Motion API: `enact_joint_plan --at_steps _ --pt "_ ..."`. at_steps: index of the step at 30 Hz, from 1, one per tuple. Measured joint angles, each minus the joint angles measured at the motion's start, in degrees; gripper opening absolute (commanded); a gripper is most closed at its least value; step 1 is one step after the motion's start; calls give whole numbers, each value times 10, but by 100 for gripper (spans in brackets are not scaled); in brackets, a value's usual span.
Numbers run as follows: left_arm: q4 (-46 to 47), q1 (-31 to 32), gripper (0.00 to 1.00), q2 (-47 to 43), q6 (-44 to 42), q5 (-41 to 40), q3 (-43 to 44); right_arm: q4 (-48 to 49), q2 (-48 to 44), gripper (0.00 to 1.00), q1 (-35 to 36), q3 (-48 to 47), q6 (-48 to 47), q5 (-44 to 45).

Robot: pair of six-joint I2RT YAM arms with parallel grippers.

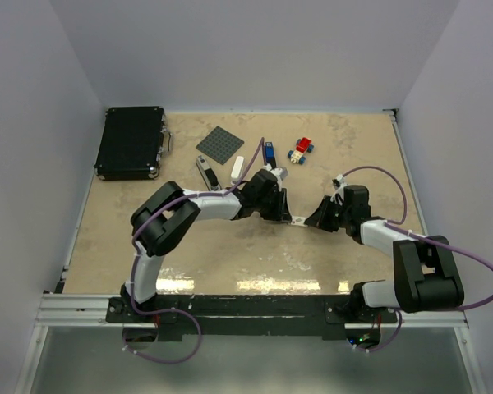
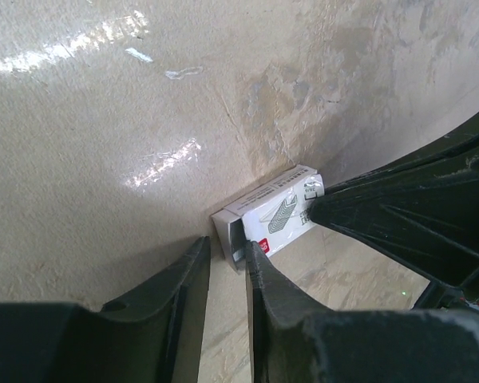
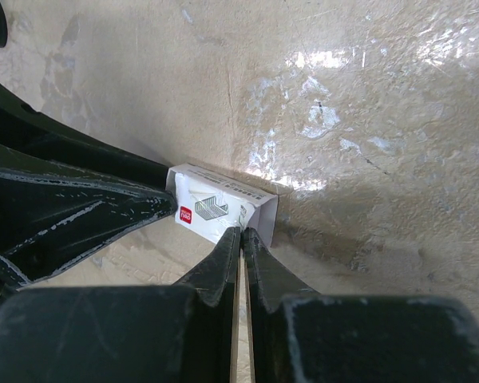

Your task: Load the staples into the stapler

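Staples [image 1: 298,220] – small white box with a red mark and a grey end – lay flat on the table [image 1: 230,254] near its middle, caught between the two arms. Left gripper [image 1: 287,216] sat at the box's 9 o'clock, right gripper [image 1: 311,222] at its 3 o'clock, both low over the surface.

Left wrist view: the fingers [image 2: 193,275] stood a narrow gap apart, with the box's grey end [image 2: 233,239] lying at their tips. Could not tell whether they pressed on it. The right arm's finger met the box's far end.

Right wrist view: the fingers [image 3: 223,251] were drawn together, tips set against the box's near edge [image 3: 241,214] – unclear whether any flap was pinched between them.

Stapler [image 1: 207,172], black and silver, lay at the box's 10 o'clock, well apart and untouched. Toy-brick car [image 1: 301,148] sat at its 12 o'clock, with the black case [image 1: 131,142] far off towards the 10 o'clock corner.
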State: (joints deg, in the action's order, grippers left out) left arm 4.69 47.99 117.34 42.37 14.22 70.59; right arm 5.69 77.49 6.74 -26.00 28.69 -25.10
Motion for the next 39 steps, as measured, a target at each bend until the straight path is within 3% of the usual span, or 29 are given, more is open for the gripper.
enact_joint_plan --at_steps 10,16,39 --pt "-43 14 18 8 -15 -32 35 0 0 5 0 0 0 0" --pt "-68 22 0 8 -26 -62 44 0 0 5 0 0 0 0" --pt "-138 31 0 8 -47 -135 78 4 0 5 1 0 5 -2"
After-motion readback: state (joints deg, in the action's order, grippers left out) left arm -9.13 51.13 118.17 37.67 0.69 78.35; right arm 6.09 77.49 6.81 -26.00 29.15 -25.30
